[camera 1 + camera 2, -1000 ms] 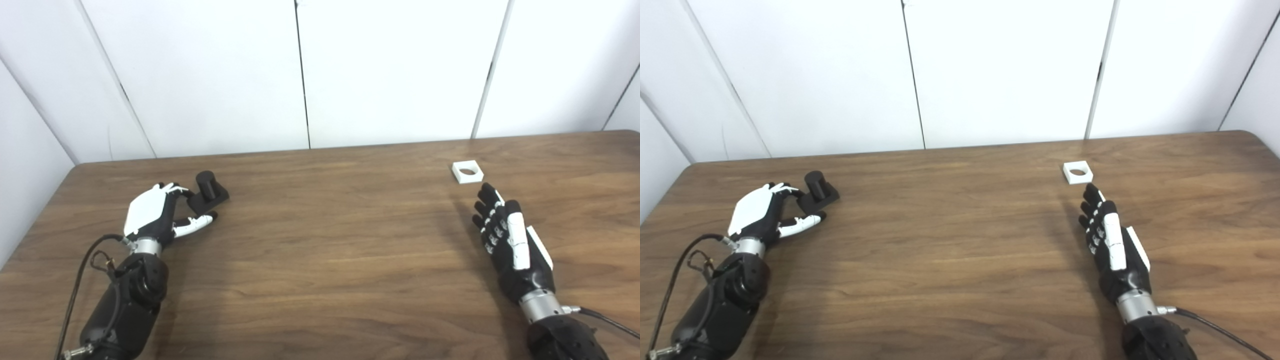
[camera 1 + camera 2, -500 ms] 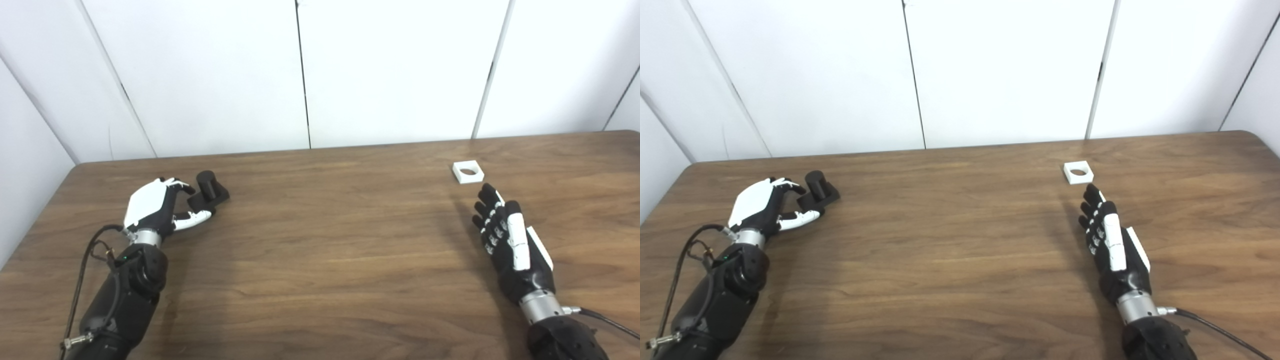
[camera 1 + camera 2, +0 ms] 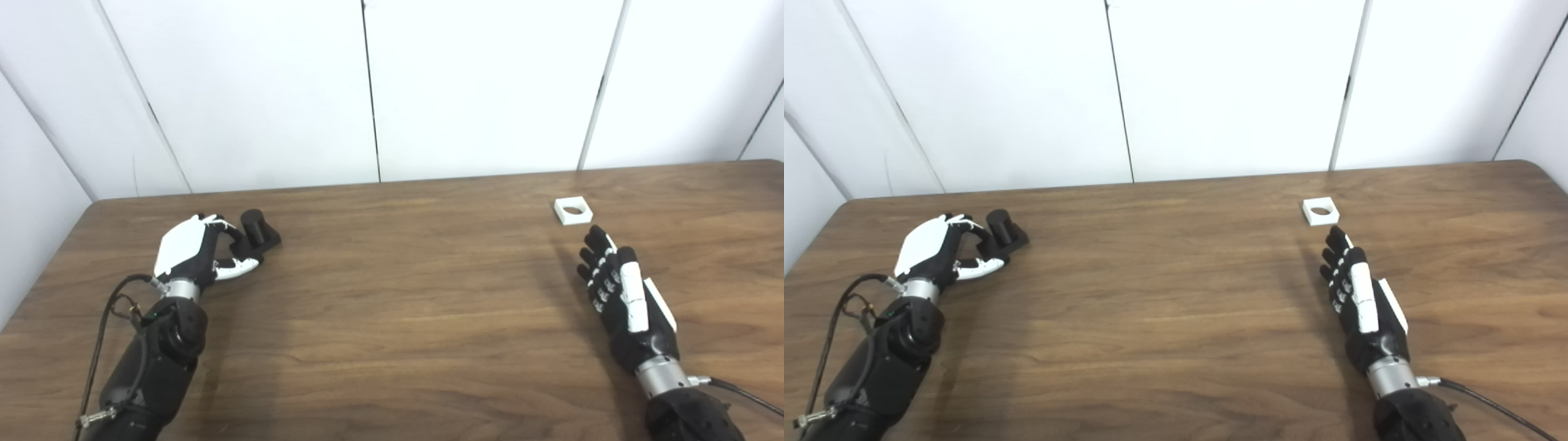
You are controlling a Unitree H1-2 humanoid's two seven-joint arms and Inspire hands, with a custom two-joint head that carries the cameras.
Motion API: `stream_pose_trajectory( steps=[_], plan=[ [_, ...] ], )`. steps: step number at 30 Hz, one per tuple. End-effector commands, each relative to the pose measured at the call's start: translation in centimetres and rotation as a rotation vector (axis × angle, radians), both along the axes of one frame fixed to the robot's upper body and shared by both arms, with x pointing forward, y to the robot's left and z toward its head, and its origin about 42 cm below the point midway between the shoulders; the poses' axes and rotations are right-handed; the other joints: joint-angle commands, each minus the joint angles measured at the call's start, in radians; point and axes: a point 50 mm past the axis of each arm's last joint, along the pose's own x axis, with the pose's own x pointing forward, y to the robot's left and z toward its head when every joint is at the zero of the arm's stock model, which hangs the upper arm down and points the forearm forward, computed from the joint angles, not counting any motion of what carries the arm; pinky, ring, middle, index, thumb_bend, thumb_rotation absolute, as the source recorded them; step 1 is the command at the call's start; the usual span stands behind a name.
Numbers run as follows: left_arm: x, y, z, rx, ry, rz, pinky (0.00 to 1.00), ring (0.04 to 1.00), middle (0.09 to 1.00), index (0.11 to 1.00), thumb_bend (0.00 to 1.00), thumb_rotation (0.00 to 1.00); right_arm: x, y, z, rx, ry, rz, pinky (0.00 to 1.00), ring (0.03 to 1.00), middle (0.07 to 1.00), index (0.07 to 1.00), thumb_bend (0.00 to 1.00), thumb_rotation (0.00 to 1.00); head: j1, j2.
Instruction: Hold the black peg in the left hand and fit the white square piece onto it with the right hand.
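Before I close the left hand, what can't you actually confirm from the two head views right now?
- Left hand on the black peg: both views show the hand's back; its own fingers hide any contact with the peg's near side and base.
- White square piece: too small to tell its hole's depth or fit.
- Right hand: open, short of the piece; its underside against the table is hidden by the hand itself.

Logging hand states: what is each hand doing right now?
Left hand: fingers around the black peg on the wooden table; whether it has a firm grip cannot be told.
Right hand: open, holding nothing.
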Motion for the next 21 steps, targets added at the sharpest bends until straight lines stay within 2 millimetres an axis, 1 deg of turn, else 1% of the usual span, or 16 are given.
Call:
stream_pose_trajectory(
  steps=[1, 9, 10, 12, 21],
  plan=[
    [1.17, 0.52, 2.86, 0.025, -0.083, 0.005, 1.0, 0.993, 0.909, 0.6, 0.58, 0.31, -0.4, 0.16, -0.11, 0.018, -0.01, 0.011, 1.0, 1.0, 1.0, 0.99, 0.63, 1.0, 0.001, 0.001],
    [1.06, 0.49, 2.7, 0.018, -0.096, 0.006, 1.0, 0.993, 0.899, 0.586, 0.59, 0.26, -0.55, 0.11, -0.06, 0.014, -0.011, 0.009, 1.0, 1.0, 1.0, 0.994, 0.63, 1.0, 0.0, 0.006],
    [1.04, 0.48, 2.71, 0.015, -0.098, 0.006, 1.0, 0.993, 0.895, 0.541, 0.55, 0.17, -0.56, 0.11, -0.07, 0.015, -0.01, 0.008, 1.0, 1.0, 0.999, 0.991, 0.64, 1.0, 0.0, 0.006],
    [0.99, 0.45, 2.7, 0.011, -0.098, 0.005, 1.0, 0.991, 0.892, 0.501, 0.51, 0.09, -0.58, 0.14, -0.06, 0.013, -0.004, 0.004, 1.0, 1.0, 0.996, 0.984, 0.64, 1.0, 0.001, 0.007],
    [0.73, 0.4, 2.54, 0.003, -0.1, 0.009, 1.0, 0.98, 0.882, 0.493, 0.51, 0.08, -0.73, 0.1, -0.06, 0.004, -0.006, 0.016, 1.0, 1.0, 1.0, 0.997, 0.62, 1.0, -0.001, 0.011]
  ],
)
